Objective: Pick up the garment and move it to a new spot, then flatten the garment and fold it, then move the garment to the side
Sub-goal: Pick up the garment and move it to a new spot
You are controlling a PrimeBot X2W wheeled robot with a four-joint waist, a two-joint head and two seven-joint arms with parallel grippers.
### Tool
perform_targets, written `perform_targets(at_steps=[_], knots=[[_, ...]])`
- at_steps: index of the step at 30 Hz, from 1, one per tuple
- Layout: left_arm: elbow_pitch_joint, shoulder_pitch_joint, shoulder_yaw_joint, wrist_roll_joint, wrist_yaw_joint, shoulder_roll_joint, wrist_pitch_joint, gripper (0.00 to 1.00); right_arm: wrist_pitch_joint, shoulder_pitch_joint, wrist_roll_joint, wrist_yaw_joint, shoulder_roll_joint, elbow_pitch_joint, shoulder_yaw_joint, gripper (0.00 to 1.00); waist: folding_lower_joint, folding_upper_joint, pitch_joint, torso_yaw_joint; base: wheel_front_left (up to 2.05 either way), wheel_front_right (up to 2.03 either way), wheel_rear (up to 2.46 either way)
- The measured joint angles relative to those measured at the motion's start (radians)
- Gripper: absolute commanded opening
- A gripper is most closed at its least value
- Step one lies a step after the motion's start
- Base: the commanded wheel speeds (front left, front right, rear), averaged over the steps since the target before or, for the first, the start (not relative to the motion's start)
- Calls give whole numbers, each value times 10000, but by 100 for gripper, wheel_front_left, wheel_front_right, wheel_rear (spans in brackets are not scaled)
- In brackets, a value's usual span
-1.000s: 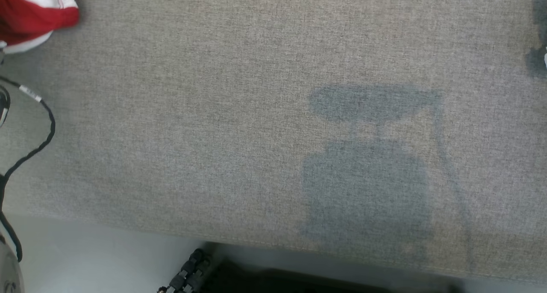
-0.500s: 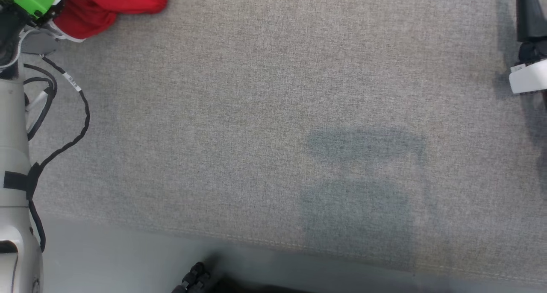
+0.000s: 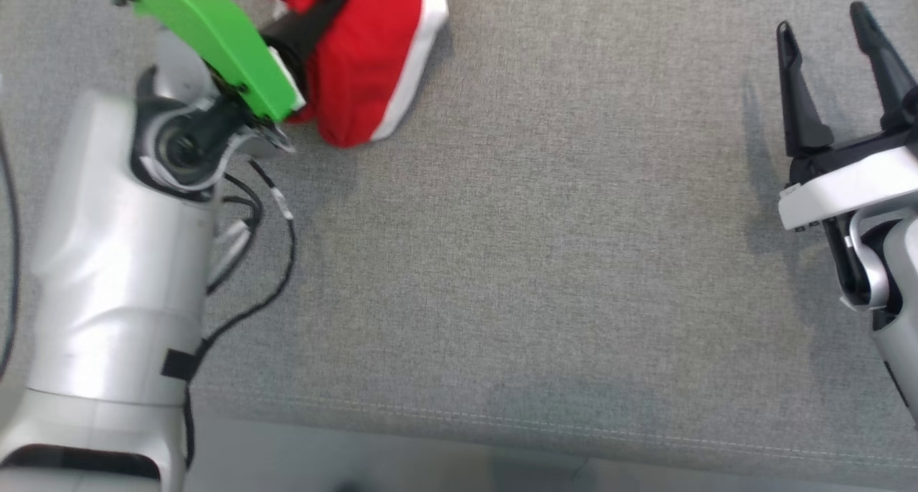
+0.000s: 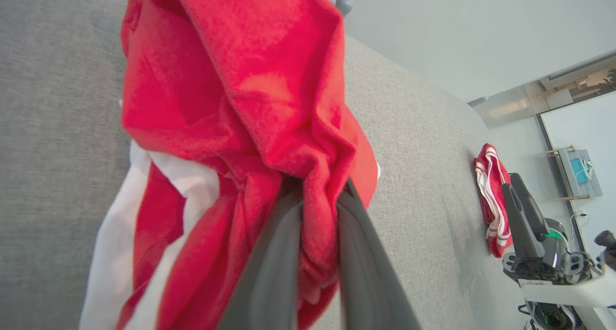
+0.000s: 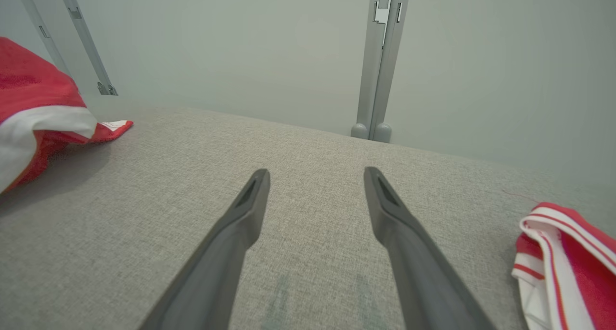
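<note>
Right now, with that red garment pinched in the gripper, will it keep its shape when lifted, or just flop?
Probably flops: the garment bunches in deep folds at the left gripper. Likely light for its size, since a narrow pinch of cloth seems to hold it. The matte, soft-looking weave suggests it won't slip easily, though loose ends may drag.

The left arm rises along the left of the head view as a pale forearm. It carries a green plate at the wrist, with a black cable looped beside it. The left gripper has its fingers pressed together on a fold of the red garment. The right gripper has its fingers spread apart, holding nothing and pointing up the view. A white wrist collar sits beneath them.
</note>
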Motion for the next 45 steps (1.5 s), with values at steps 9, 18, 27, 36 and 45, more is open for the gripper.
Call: perform_targets(at_steps=[9, 18, 27, 36, 45], knots=[[-1651, 1699, -2364, -226, -90, -1037, 353, 0, -109, 838, 359, 4, 681, 629, 280, 100, -1, 0, -1248, -514, 0, 0, 0], [-3544, 2643, -3216, -2765, -90, -777, 1108, 0, -198, 1156, 541, 79, 1064, 909, 376, 100, -1, 0, -2063, -1239, 0, 0, 0], [-4982, 2984, -4671, -3954, -84, -640, 1292, 0, -272, 1594, 702, 115, 1308, 1114, 364, 100, -1, 0, -2594, -2041, 0, 0, 0], [-3214, 2969, -4598, -1239, 800, -123, 740, 0, -284, 1602, 702, 125, 1289, 1095, 247, 100, -1, 0, -2720, -2696, 0, 0, 0], [-1858, 2448, -5028, 180, 882, 236, 372, 0, -286, 1602, 696, 303, 1402, 1097, 422, 100, -1, 0, -2536, -3289, 0, 0, 0]])
